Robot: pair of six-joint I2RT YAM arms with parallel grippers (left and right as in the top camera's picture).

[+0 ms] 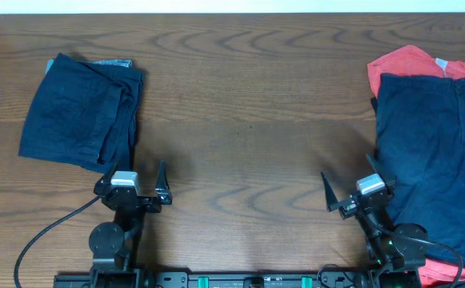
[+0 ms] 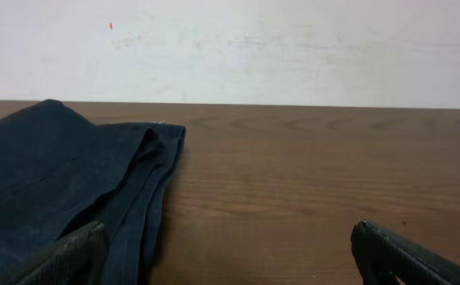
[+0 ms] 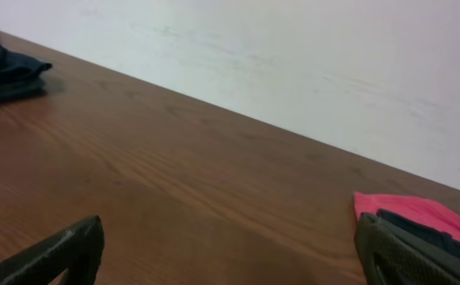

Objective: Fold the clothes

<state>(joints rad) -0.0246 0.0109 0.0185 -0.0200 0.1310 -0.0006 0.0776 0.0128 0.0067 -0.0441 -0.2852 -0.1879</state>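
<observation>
On the brown wooden table point(image 1: 248, 120), a folded dark navy cloth garment point(image 1: 80, 112) is laid at left, a red cloth garment point(image 1: 408, 62) under navy shorts point(image 1: 432, 152) at right.

Looks like a robotics lab bench, bare wood-grain tabletop point(image 1: 248, 104) backed by a plain, scuffed white wall point(image 2: 293, 47), black left arm point(image 1: 114, 228) and right arm point(image 1: 392, 244) mounted on a rail point(image 1: 256, 281) at the near edge, loose cable point(image 1: 40, 236) trailing, navy shorts point(image 1: 76, 112) lying out.

The left tool point(image 1: 134, 174) and right tool point(image 1: 354, 181) gape wide, empty.
</observation>
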